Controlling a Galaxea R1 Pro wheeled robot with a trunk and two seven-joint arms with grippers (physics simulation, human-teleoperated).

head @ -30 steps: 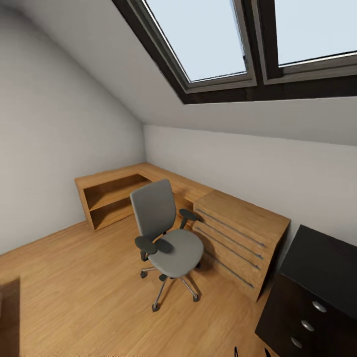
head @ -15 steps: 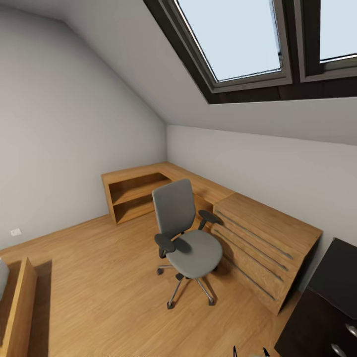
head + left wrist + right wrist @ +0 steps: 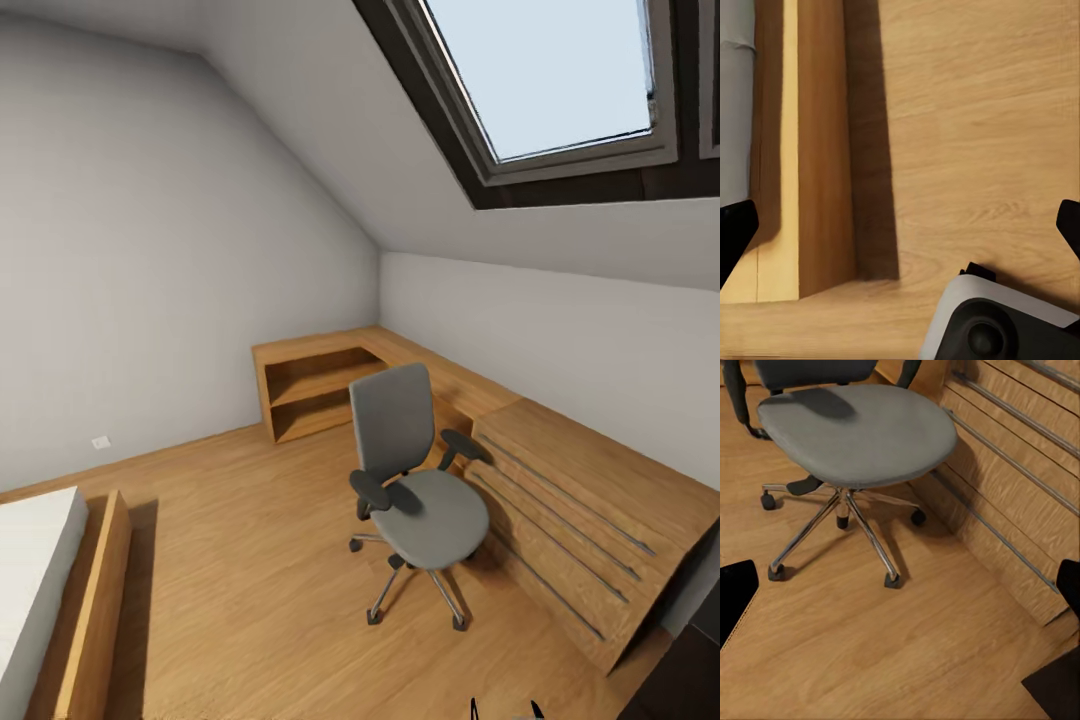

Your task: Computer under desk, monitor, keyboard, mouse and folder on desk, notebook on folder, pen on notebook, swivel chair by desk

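Robot is in transit in the attic bedroom, nothing being handled. Swivel chair (image 3: 410, 480) stands on the plank floor (image 3: 240, 560), just beside the oak dresser (image 3: 590, 520) with bar handles, its back toward the corner shelves (image 3: 320, 385). In the right wrist view the chair (image 3: 855, 431) seat looks bare: no blue folder on it, and the whole seat shows. Desk: no telling which piece it is from here; a dark sliver at the head view's lower right corner is too small to read. Computer, monitor, keyboard, mouse, notebook: no telling where they are from here.

Right gripper (image 3: 900, 592): dark fingertips sit at opposite edges of its wrist view, so the jaws are spread wide, nothing between them but floor. Left gripper (image 3: 900, 232): same, tips wide apart, holding nothing, hanging over floor next to a wooden bed frame (image 3: 817, 150) with a pale mattress (image 3: 25, 590). The robot's own white-and-black base (image 3: 997, 322) shows under the left wrist.

Judgement: early search or approach stage, no placement visibly done.

Risks:
- the base sits near the bed frame on the left; turning tightly could clip it.
- driving at the chair could nudge it on its casters, rolling it into the dresser or away from reach.
- the dresser and shelves are oak, and the desk isn't made out yet; mistaking either for the desk would put items in the wrong place.
- the folder may lie elsewhere than expected, costing search time.
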